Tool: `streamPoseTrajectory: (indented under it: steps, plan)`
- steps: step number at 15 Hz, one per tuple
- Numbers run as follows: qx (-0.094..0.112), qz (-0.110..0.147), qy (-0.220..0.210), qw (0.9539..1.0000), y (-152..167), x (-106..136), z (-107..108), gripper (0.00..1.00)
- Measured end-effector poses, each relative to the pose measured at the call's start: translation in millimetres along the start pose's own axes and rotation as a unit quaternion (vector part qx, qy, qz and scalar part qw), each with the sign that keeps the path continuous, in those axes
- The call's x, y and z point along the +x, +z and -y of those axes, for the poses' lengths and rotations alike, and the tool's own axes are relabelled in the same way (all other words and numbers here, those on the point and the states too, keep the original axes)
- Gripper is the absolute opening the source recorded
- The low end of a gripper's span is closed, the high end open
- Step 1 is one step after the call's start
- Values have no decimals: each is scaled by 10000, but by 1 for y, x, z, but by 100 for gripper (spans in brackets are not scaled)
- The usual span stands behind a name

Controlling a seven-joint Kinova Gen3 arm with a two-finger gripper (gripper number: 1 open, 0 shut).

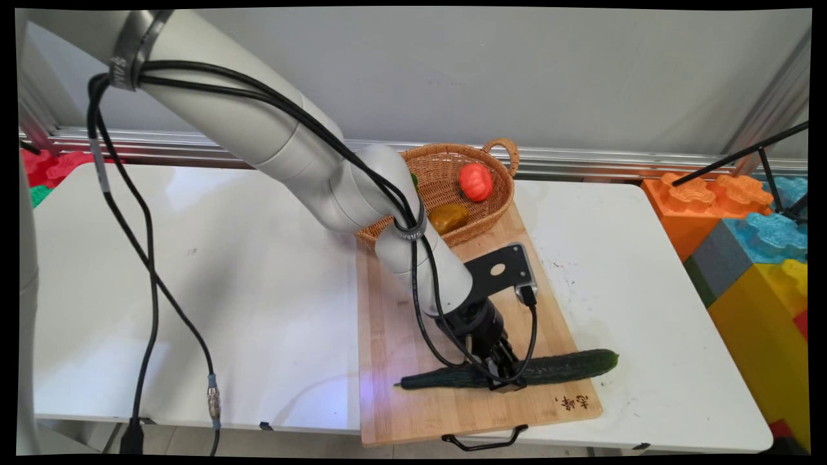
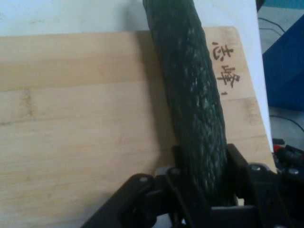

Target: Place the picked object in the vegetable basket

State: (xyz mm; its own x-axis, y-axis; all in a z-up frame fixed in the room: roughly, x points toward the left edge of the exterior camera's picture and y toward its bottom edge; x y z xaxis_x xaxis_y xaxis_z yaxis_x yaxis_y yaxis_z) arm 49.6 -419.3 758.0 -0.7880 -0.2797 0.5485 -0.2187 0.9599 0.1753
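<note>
Item one, for your record: the black two-finger gripper (image 1: 506,378) is down at the near part of the pale wooden cutting board (image 1: 400,323), with one finger on either side of the long dark-green cucumber (image 1: 568,365). In the hand view you see the fingers (image 2: 239,164) pressed against the cucumber's (image 2: 192,95) flanks, so count the gripper as closed around it, roughly at mid-length. The cucumber lies flat along the board's near edge, its stalk end toward the left and its blunt end reaching just past the board's right edge over the white table (image 1: 194,290); you cannot tell from either view whether it has left the wood. Item two: a brown woven wicker basket (image 1: 497,206) with a loop handle rests on the board's far end, partly behind the arm. It contains a red ribbed pumpkin-shaped toy vegetable (image 1: 475,181) and a yellow-brown pepper-shaped toy vegetable (image 1: 450,217), and a sliver of something green shows at the arm's edge. Item three: brown burnt-in characters (image 1: 573,403) mark the board's near right corner, just beside the cucumber. Standing as you may judge it: grasp made, cucumber at the board, well apart from the basket.
</note>
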Motion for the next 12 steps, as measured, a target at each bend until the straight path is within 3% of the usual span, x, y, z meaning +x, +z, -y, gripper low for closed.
streamPoseTrajectory:
  steps: [4,7,12]
  plan:
    - [73,-112,27,9999,-17,3,-2,0]
    - [207,-261,82,9994,-46,12,0,0]
    - [855,-397,310,9951,-114,30,33,0]
